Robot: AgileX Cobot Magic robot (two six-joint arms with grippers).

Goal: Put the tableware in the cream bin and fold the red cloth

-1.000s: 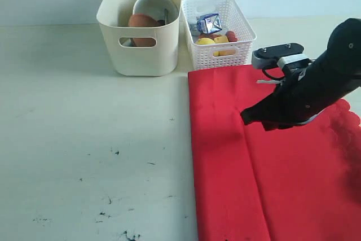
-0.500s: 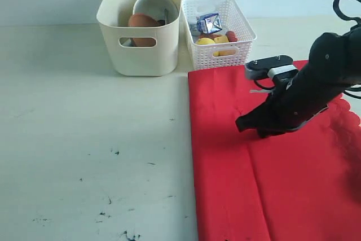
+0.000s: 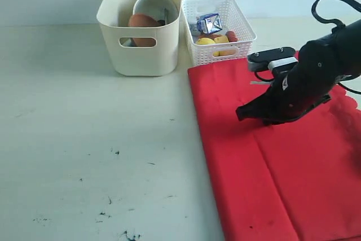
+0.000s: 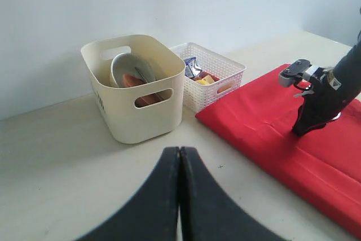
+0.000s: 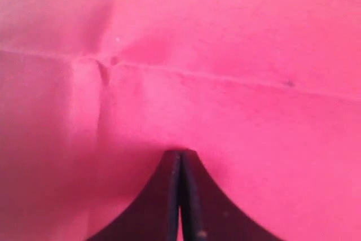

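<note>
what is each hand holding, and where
Right hand seems to pinch the large plain red cloth mid-sheet near a crease; left hand holds nothing.

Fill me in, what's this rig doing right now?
The white bowl and brown plate sit in the cream bin. The right claw is shut with its tip down on the red cloth, which lies spread beside the bins. The left claw is shut above the table, holding nothing.

white lattice basket (image 3: 221, 57), milk carton (image 3: 210, 23) inside, scuffed table (image 3: 84, 139)
</note>
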